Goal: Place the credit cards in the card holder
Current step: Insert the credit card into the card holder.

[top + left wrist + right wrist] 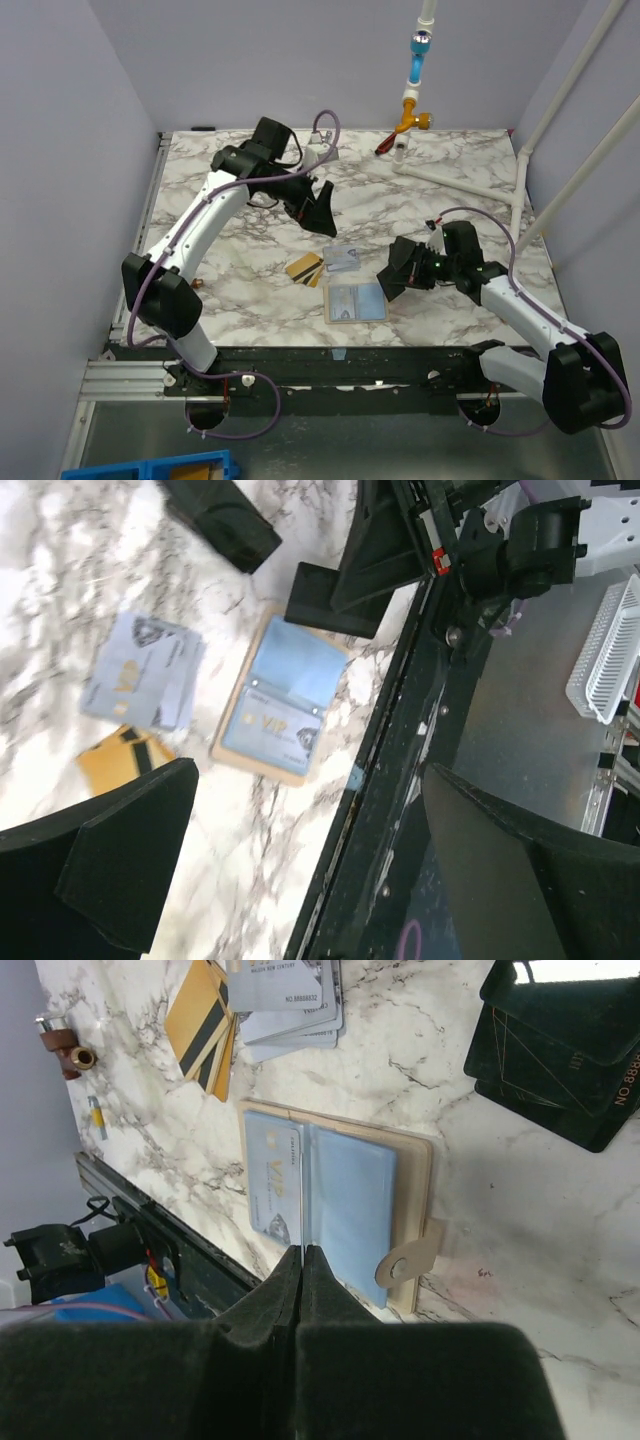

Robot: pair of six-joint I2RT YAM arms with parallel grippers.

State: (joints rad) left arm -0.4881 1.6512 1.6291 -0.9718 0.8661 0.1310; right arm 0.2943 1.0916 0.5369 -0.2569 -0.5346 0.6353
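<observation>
Near front table point(230, 290) edge: card holder point(355, 302) lies open flat, pockets up for loading; one pale card point(272, 1175) slotted (VIP print). Loose credit cards point(343, 259), grey-blue and gold, just behind. Right gripper point(393, 274) beside holder, jaws shut on a black card, probably to slot it in. Left gripper point(320, 214) aloft beyond cards, jaws wide, empty.

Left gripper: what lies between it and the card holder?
The top view shows the grey-blue credit cards between left gripper and card holder, gold cards beside them.
</observation>
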